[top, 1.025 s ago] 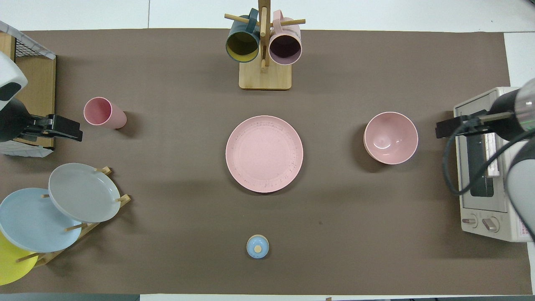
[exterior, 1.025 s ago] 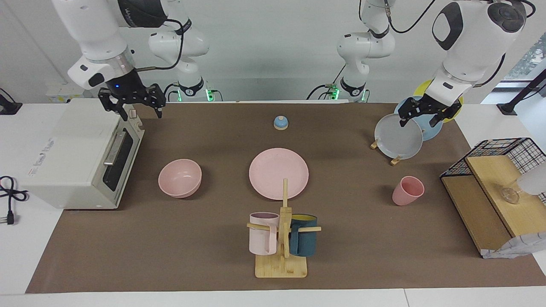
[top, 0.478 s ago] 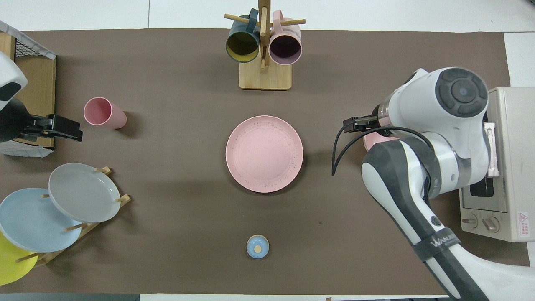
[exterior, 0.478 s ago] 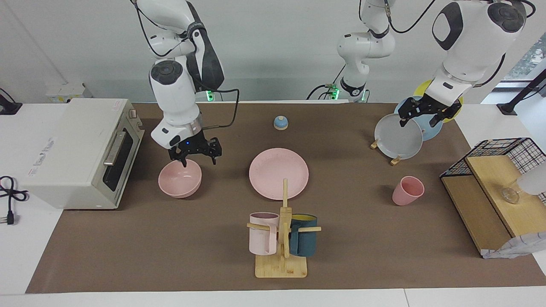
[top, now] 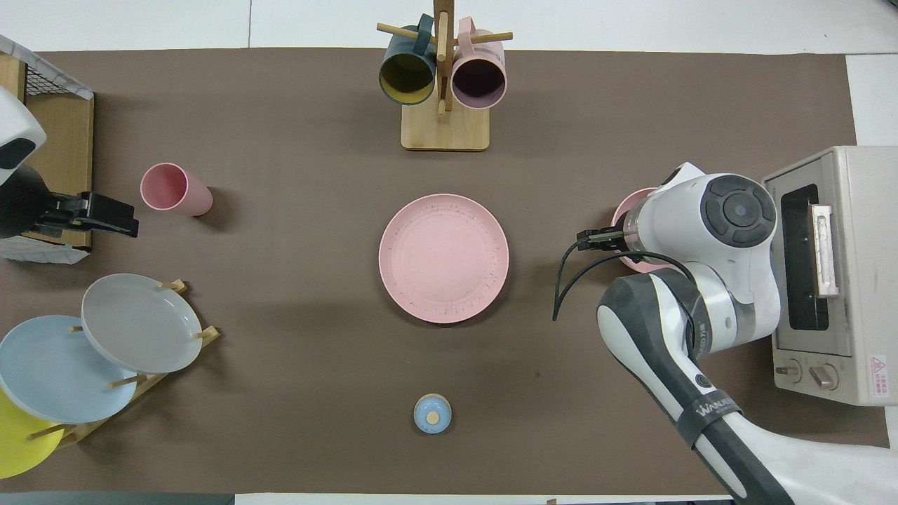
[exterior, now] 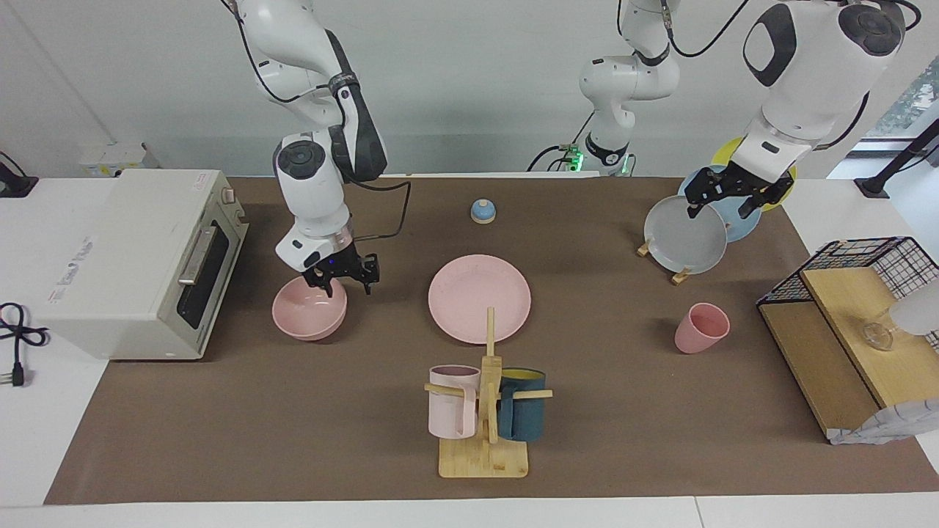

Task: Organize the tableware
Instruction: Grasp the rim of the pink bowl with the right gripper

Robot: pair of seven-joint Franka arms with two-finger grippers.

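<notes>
The pink plate (exterior: pixel 479 297) lies flat at the table's middle, and shows in the overhead view (top: pixel 443 258) too. The pink bowl (exterior: pixel 308 312) sits upright between the plate and the oven; in the overhead view the right arm covers all but an edge of it (top: pixel 631 205). My right gripper (exterior: pixel 345 284) is open and low at the bowl's rim on the plate's side, one finger over the inside, one outside. The pink cup (exterior: pixel 700 328) (top: pixel 168 187) stands toward the left arm's end. My left gripper (exterior: pixel 722 207) is open and waits near the plate rack.
A toaster oven (exterior: pixel 132 260) stands at the right arm's end. A wooden mug tree (exterior: pixel 484 411) with a pale-pink and a teal mug is farther than the plate. A rack holds the grey plate (exterior: pixel 686 235), a blue and a yellow one. There is also a blue bell (exterior: pixel 483 211) and a wire shelf (exterior: pixel 851 315).
My right arm swung from above the oven to the bowl, then shifted slightly and lowered to its rim. The left arm and all tableware stayed still.
</notes>
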